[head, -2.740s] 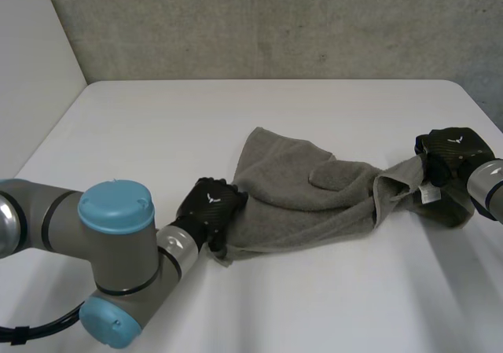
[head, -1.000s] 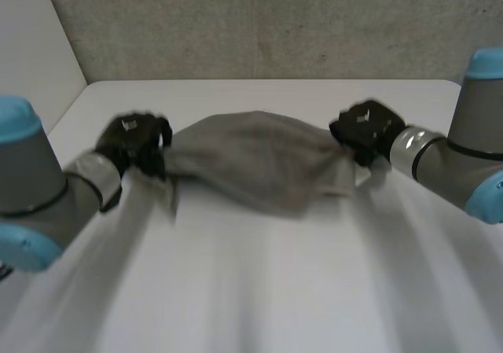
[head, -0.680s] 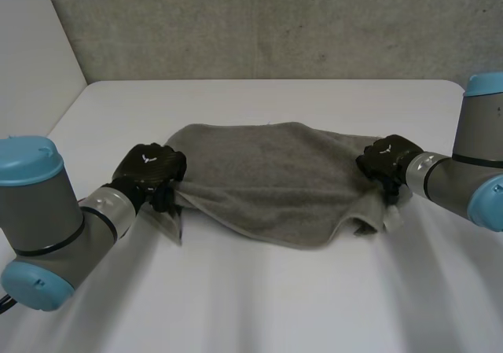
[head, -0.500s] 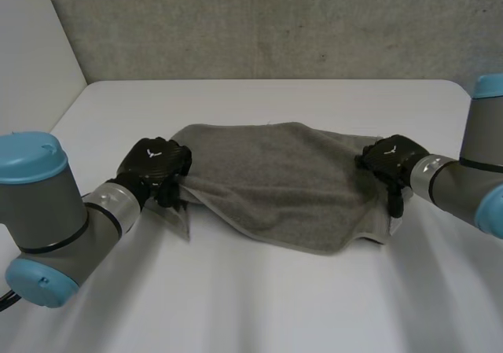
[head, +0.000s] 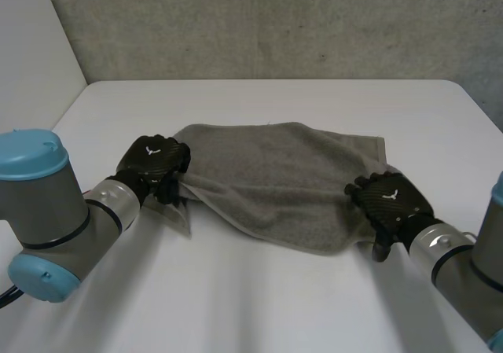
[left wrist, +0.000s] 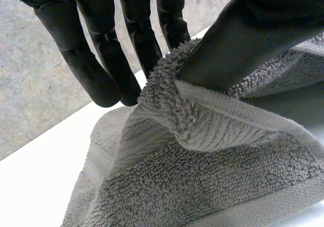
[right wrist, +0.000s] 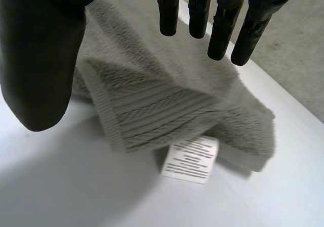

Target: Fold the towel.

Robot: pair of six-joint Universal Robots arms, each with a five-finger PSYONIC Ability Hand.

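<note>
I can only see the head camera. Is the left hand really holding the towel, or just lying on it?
Observer: Holding. The left wrist view shows the left hand pinching a bunched towel edge between thumb and fingers.
Operator: And the right hand?
Observer: Open. In its wrist view the right hand has straight fingers over a folded corner, gripping nothing.
Operator: Anything hiding there?
Observer: A white label pokes out from under that corner onto the table.
</note>
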